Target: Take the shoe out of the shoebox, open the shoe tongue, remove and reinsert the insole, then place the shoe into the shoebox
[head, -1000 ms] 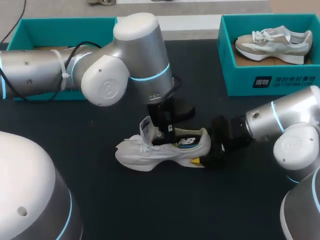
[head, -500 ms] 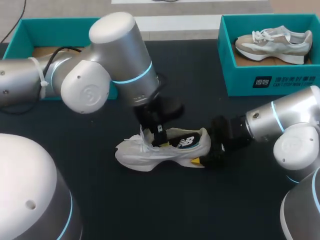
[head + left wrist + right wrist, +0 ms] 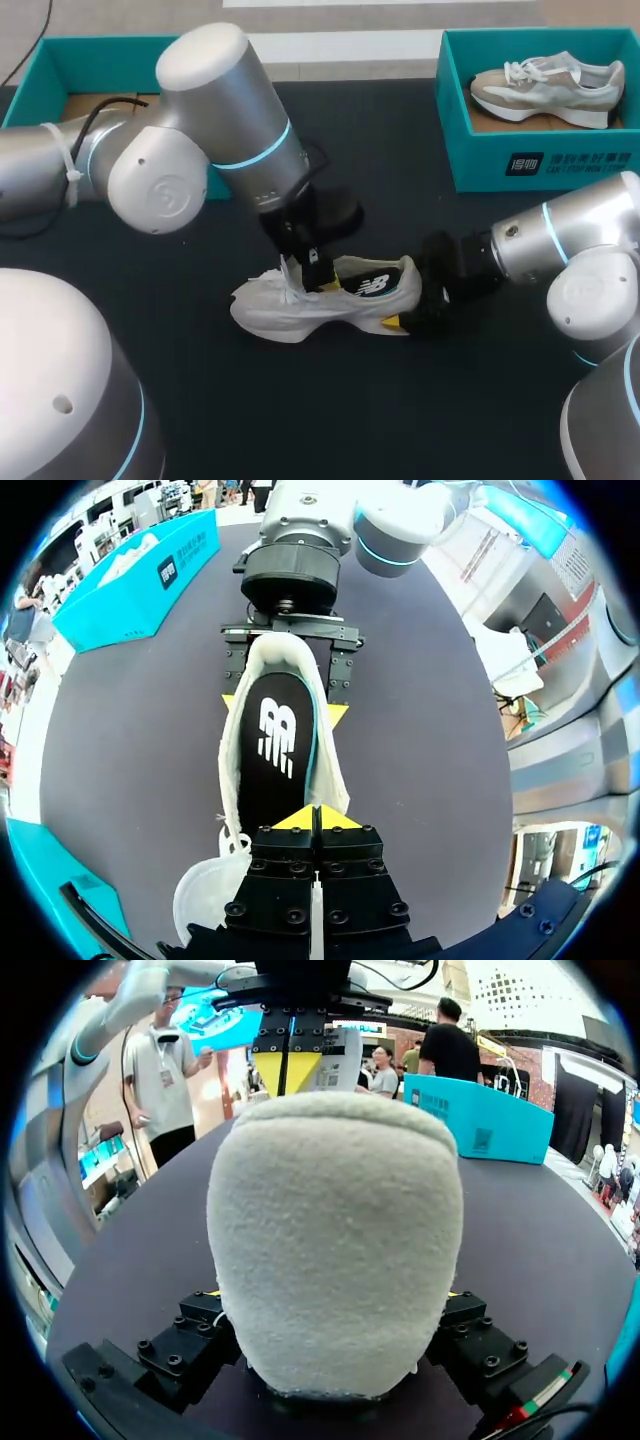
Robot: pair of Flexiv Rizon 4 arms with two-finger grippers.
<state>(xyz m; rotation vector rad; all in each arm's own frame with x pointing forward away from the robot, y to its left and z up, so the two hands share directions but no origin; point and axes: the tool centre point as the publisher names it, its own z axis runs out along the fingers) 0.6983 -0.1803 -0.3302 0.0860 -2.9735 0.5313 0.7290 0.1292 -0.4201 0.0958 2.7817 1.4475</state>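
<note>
Two grippers are on the one shoe, so you are mid-task and not at the box. The white, thick-soled fabric trainer stands on its sole on the dark tabletop, out of any box, with its toe toward your left arm's side and its heel toward your right. Your right gripper has its fingers spread wide, one yellow tip against each side of the heel, so it clamps the trainer and steadies it. Your left gripper has its yellow tips pressed together over the throat of the trainer. A thin white sliver shows between its finger bodies, and the white padded tongue stands up right beside it, so I judge that it pinches the tongue, though the contact itself is not plain. The black foam insole with its white logo lies flat inside. That puts you on the tongue-opening step, with the insole not yet out. Next, I would fold the tongue well toward the toe and let it go. Then bring the left fingers down onto the insole's exposed edge and peel it up while the right keeps its clamp on the heel. The teal cardboard shoebox at the far left looks empty. A second teal box at the far right holds a beige-and-white sneaker.
</note>
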